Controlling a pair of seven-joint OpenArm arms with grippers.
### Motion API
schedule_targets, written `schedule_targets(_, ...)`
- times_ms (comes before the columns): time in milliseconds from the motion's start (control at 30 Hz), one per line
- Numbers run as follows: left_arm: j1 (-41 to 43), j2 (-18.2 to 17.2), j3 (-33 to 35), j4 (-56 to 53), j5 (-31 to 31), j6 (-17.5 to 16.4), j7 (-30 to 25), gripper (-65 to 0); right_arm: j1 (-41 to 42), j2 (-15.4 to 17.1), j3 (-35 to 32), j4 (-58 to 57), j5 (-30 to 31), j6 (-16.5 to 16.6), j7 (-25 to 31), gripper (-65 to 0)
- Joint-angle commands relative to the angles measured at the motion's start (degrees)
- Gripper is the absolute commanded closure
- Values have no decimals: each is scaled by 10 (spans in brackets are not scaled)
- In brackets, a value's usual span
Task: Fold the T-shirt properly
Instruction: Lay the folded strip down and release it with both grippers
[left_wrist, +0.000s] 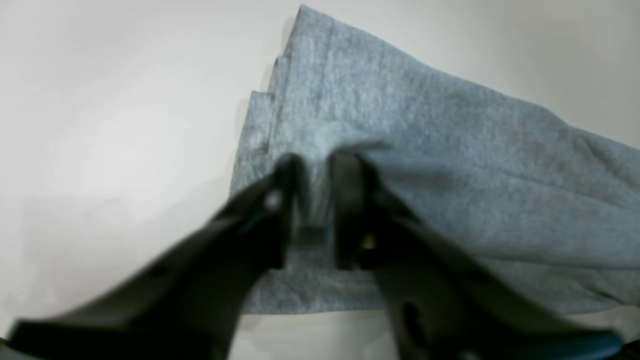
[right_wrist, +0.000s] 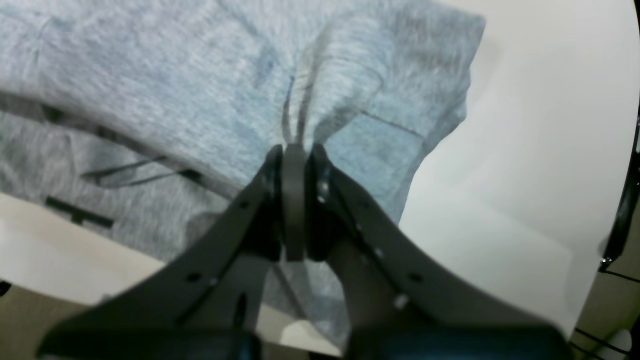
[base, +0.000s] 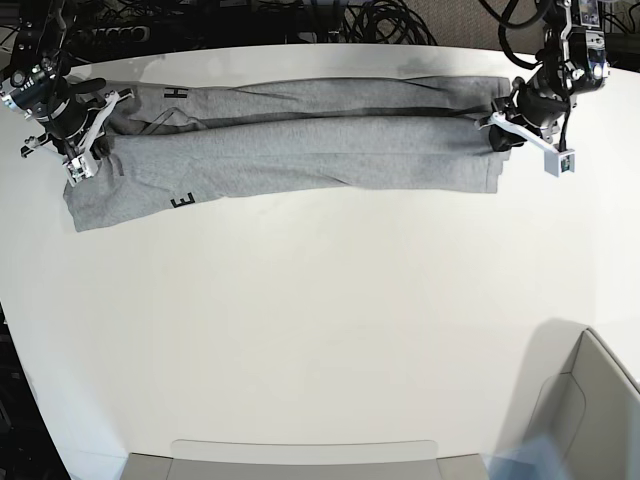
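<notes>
My T-shirt lies stretched in a long folded band across the far part of the white tabletop, running from my right arm's side to my left arm's side. Black letters peek out at the end near my right gripper.

My right fingers are clenched tight on a pinch of grey cloth near that lettered end; folds of fabric gather straight into them.

My left gripper sits at the other end of the band, over the stacked, stepped edges of the fold. Its fingers stand apart with a ridge of cloth rising in the gap; the view is blurred, so I cannot tell whether they grip it or have let it go.

Behind the far edge of the tabletop hangs a tangle of black cables. A pale grey bin sits at the near corner on my left arm's side, well apart from the shirt.
</notes>
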Motion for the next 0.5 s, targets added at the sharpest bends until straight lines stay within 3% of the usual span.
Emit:
schedule_targets(0,0,-8,-2,11,-2,1,-10,-265,1,9,-2,8,3,3,9,-54)
schedule_targets(33,0,-8,-1,11,-2,1,-14,-294,0,9,-2,8,3,3,9,-103)
schedule_targets(100,0,-8,-1,11,-2,1,-15,-287,0,9,-2,8,3,3,9,-174)
schedule_targets(167,-4,-8,-1,8,-2,1,-13,-289,0,9,-2,8,3,3,9,-211)
schedule_targets(367,-5,-29,31,-21,-3,-1,-20,-295,1,9,-2,6,3,3,9,-197)
schedule_targets(467,-5,-44,70,-72,-3,-1,-63,-295,2,10,-19,5,3,3,9,-197)
